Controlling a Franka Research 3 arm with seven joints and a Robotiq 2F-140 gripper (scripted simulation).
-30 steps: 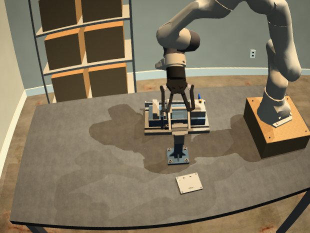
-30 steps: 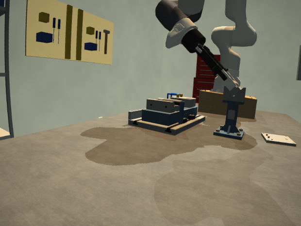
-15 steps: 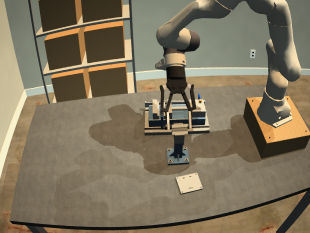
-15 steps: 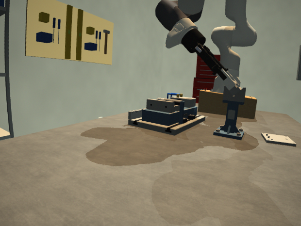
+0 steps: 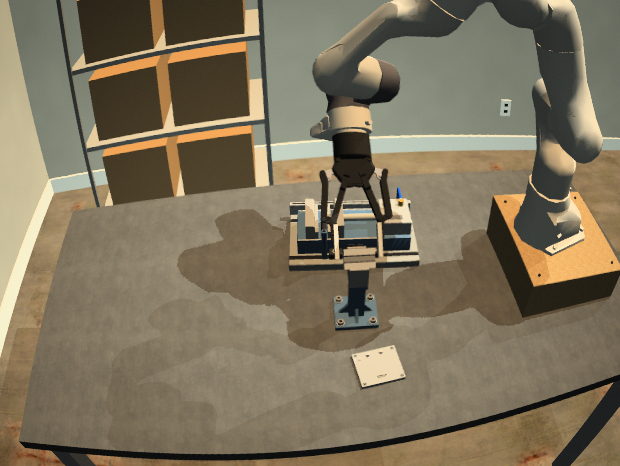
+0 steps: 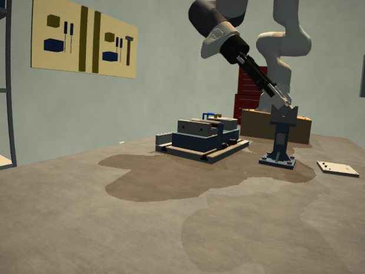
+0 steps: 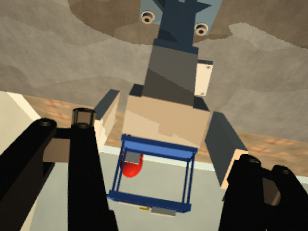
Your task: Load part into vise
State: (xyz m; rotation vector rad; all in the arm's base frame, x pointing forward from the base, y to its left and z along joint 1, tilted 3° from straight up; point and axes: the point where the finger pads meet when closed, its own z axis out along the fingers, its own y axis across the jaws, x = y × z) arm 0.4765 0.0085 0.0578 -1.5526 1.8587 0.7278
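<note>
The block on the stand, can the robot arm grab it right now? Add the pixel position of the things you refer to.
Probably yes. The end effector (image 5: 358, 253) (image 6: 289, 104) (image 7: 163, 116) is open, with a finger on each side of the block (image 5: 358, 250) (image 7: 165, 117), and nothing seems in the way.

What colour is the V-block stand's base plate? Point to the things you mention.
The base plate (image 5: 356, 324) (image 6: 277, 164) (image 7: 216, 8) is blue-grey; the top view shows it best.
</note>
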